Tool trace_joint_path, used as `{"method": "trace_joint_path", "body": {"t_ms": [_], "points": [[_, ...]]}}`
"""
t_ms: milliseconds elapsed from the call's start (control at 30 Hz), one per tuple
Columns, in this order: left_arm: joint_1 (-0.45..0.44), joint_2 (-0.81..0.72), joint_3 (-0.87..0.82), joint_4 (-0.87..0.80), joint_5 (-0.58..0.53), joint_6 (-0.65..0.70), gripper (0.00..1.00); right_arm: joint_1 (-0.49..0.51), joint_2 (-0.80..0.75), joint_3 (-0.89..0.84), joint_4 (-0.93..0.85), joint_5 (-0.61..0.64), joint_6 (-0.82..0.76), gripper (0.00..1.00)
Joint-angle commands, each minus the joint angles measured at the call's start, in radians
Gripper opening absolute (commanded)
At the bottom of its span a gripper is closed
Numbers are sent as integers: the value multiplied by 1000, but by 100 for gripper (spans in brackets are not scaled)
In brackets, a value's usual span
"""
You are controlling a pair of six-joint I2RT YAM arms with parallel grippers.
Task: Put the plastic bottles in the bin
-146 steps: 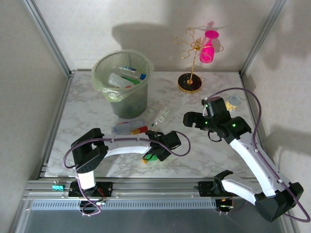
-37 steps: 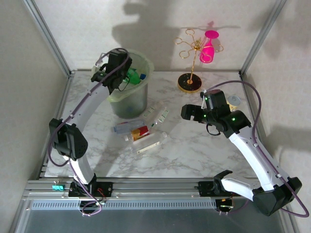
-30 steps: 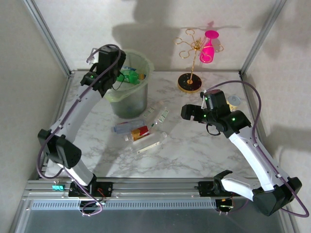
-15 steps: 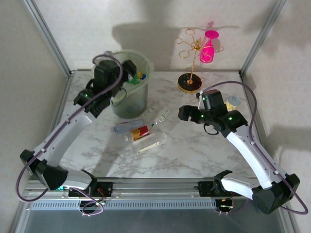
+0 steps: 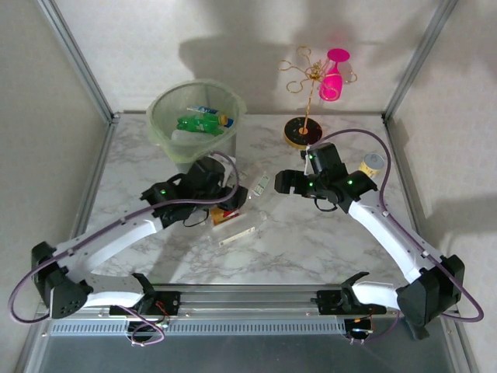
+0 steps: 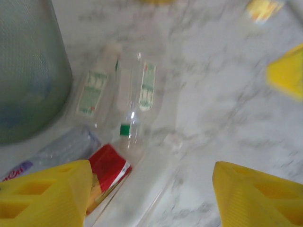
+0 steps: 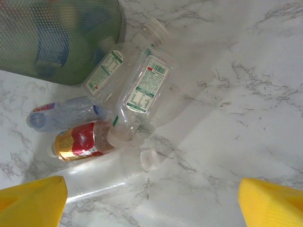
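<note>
While the left gripper (image 5: 235,198) has swung back from the bin's rim, it now hovers, fingers spread and empty, over the plastic bottles (image 7: 142,90) heaped on the marble. The right gripper (image 5: 281,184), fingers spread wider with nothing between them, hangs just right of that heap. Behind it stands the bin (image 5: 161,116) with a green bottle (image 5: 198,123) inside, and a tan cup (image 5: 373,163) and pink goblet (image 5: 334,74) sit well apart.

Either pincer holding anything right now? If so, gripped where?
Nothing is held. The left pincer and the right pincer both stand open and empty above the loose bottles lying on the table.
</note>
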Motion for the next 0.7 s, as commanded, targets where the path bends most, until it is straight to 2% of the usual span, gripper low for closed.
{"method": "trace_joint_path", "body": {"t_ms": [0, 200, 667], "points": [[-26, 80, -20, -87, 1, 53, 70, 5, -15, -15, 8, 26, 0, 93], [-36, 217, -30, -89, -56, 69, 75, 5, -53, -29, -8, 42, -4, 94], [-37, 358, -64, -46, 12, 95, 73, 2, -122, -73, -35, 85, -8, 96]]}}
